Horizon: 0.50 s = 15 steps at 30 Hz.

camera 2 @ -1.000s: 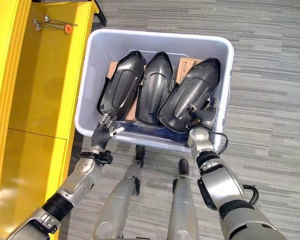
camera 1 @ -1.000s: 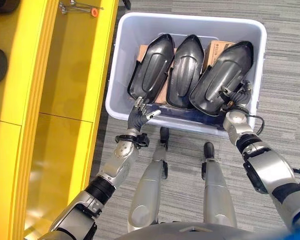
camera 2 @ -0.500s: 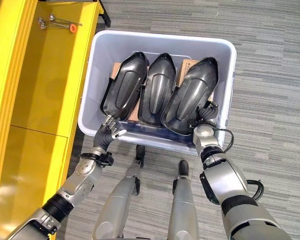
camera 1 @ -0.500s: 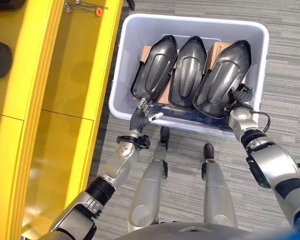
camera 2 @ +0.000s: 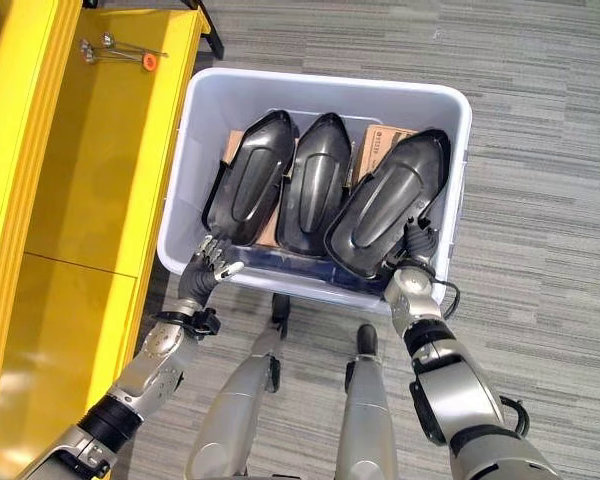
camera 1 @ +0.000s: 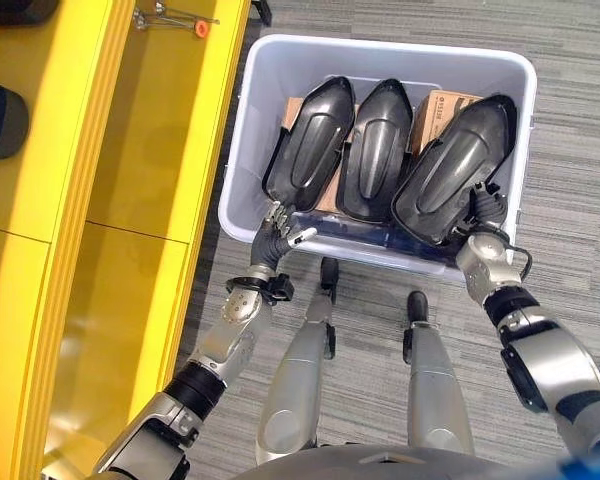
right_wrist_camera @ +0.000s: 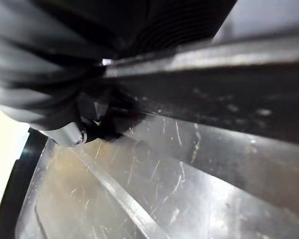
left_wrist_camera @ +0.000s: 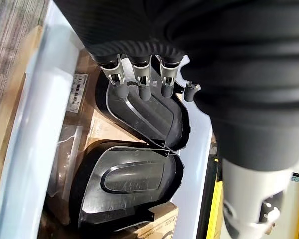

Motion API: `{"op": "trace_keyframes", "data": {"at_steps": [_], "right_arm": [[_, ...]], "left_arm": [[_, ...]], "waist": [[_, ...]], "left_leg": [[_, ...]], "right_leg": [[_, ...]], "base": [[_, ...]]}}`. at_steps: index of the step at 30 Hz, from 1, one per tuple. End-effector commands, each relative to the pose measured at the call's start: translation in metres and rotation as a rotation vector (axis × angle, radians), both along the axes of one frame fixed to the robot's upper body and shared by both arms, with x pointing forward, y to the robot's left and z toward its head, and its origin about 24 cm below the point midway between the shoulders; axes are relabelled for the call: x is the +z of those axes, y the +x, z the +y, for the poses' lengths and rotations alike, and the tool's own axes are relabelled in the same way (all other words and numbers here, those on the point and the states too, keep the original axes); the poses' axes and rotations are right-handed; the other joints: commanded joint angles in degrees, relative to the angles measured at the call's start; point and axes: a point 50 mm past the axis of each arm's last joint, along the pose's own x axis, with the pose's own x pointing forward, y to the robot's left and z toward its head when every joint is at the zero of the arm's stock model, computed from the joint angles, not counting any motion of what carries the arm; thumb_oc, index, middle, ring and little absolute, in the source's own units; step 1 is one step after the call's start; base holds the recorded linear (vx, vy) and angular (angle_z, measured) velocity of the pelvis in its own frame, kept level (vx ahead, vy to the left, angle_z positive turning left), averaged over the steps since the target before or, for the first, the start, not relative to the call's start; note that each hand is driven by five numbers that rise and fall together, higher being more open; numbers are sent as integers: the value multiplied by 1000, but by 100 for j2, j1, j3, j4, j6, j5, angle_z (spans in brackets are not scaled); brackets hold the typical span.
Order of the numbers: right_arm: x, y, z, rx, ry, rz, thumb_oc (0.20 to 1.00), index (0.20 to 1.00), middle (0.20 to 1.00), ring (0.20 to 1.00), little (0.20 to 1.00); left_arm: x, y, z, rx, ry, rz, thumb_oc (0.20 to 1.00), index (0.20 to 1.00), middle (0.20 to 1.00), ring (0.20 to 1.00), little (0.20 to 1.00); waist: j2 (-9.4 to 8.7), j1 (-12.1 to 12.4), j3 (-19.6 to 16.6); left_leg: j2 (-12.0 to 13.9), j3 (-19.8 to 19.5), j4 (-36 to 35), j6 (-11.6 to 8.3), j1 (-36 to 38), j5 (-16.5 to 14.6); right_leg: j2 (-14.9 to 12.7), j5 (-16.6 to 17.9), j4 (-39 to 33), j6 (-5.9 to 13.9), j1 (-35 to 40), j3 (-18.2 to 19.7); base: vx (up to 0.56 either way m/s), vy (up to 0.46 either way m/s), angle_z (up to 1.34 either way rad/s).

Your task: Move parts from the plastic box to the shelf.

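Three black moulded parts lie side by side in the pale plastic box (camera 1: pixel 390 45). These are the left part (camera 1: pixel 310 140), the middle part (camera 1: pixel 377 150) and the right part (camera 1: pixel 455 170). My left hand (camera 1: pixel 273 232) hovers at the box's near left rim, fingers (left_wrist_camera: pixel 142 84) relaxed and open just over the left part's near end (left_wrist_camera: pixel 144 112). My right hand (camera 1: pixel 483 220) sits at the near end of the right part (right_wrist_camera: pixel 189 164), its fingers curled on that part's edge.
A yellow shelf (camera 1: pixel 150 150) runs along the left of the box, with small metal tools (camera 1: pixel 170 17) at its far end. Dark objects (camera 1: pixel 0 120) lie on the higher shelf level. Cardboard boxes (camera 1: pixel 435 105) sit under the parts. Grey carpet surrounds the box.
My right hand has shifted toward the box's right wall, and the right part has swung that way with it. The left hand has edged closer to the rim.
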Motion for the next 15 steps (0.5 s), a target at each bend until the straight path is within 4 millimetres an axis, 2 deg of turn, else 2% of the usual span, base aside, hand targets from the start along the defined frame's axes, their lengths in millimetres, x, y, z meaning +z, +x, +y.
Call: {"op": "trace_keyframes", "data": {"at_steps": [1,5,6,7,11,15], "right_arm": [[20,-3,-14,-103,166,-204,200,200,200,200,200],[47,-8,12,7,229,-383,200,200,200,200,200],[55,-17,25,81,243,-451,200,200,200,200,200],[55,-17,26,81,243,-451,200,200,200,200,200],[64,-35,47,220,291,-546,200,200,200,200,200],[62,-55,55,339,246,-564,200,200,200,200,200]], "left_arm": [[19,3,5,-6,-57,-80,1000,1000,1000,1000,1000],[11,-1,11,15,-76,-38,1000,1000,1000,1000,1000],[5,-5,14,19,-71,-11,1000,1000,1000,1000,1000],[5,-5,14,19,-71,-11,1000,1000,1000,1000,1000],[-2,-12,18,18,-59,20,1000,1000,1000,1000,1000],[-13,-23,34,33,-45,71,1000,1000,1000,1000,1000]], "waist": [[-275,-47,-17],[-359,-108,-81],[-417,-155,-135],[-418,-157,-147],[-504,-203,-313],[-562,-258,-449]], "left_leg": [[298,-25,827,-316,-20,-950],[360,1,813,-339,167,-949],[395,6,789,-353,349,-967],[392,5,770,-352,337,-942],[443,13,590,-396,717,-883],[614,-8,347,-453,1338,-796]], "right_leg": [[-557,1653,-1944,306,752,-316],[-523,1642,-1970,301,922,-299],[-525,1620,-2004,305,1095,-292],[-527,1640,-2015,305,1081,-292],[-542,1617,-2133,315,1434,-305],[-446,1359,-2023,254,1838,-330]], "base": [[-13,-16,-5],[0,-20,-5],[10,-31,-10],[20,-33,-7],[46,-54,-5],[66,-106,-6]]}}
